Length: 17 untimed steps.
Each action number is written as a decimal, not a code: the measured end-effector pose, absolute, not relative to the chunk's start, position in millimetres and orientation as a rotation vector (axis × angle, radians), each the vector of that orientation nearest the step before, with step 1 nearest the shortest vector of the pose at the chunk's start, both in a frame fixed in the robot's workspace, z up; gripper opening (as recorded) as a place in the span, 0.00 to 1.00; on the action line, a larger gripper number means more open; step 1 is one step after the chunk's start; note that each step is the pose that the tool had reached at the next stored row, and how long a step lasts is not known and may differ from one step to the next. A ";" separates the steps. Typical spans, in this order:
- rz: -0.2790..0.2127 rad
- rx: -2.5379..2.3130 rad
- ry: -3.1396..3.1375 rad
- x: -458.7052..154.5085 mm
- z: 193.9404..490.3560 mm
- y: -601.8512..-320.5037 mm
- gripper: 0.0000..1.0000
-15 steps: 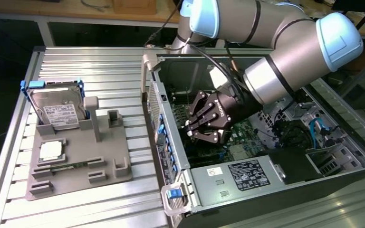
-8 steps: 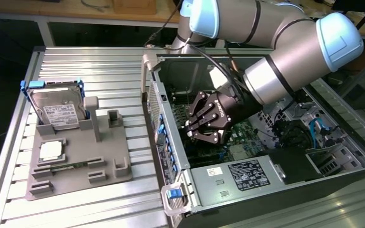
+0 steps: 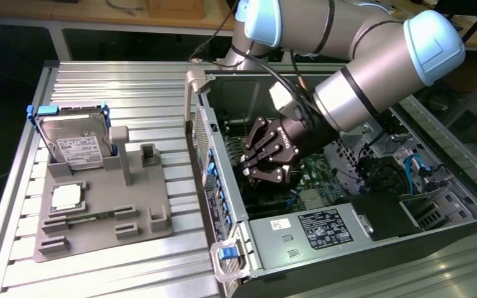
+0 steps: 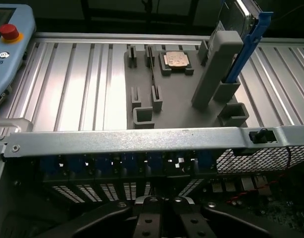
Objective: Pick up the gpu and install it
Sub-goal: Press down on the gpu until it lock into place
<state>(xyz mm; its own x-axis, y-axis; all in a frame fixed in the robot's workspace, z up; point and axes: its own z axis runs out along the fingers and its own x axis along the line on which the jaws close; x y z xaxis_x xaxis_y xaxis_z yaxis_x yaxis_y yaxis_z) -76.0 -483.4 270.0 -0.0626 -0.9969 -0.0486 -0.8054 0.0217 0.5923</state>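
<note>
Judging by the closed tool lowered inside the case, no gpu can be made out, so the install stage is unclear

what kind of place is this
Likely a robotics lab bench for PC assembly: an open computer case on a slotted aluminium table, a grey parts fixture holding a hard drive, and a robot arm.

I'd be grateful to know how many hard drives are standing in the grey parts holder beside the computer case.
1: the hard drive with a blue frame stands upright at the far end of the grey parts holder. Others could be hidden inside the computer case.
</note>
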 end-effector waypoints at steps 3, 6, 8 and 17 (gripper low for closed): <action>-0.678 1.837 -1.926 -76.9 270.0 -482.7 0.11; -0.677 1.837 -1.926 -77.0 269.9 -484.3 0.11; -0.677 1.837 -1.926 -77.1 269.9 -485.9 0.11; -0.679 1.836 -1.924 -75.2 270.4 -487.2 0.11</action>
<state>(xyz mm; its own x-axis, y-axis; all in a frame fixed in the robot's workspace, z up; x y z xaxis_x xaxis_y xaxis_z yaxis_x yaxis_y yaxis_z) -75.2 -487.2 270.4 -0.0626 -0.9969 -0.0472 -0.8056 0.0226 0.5920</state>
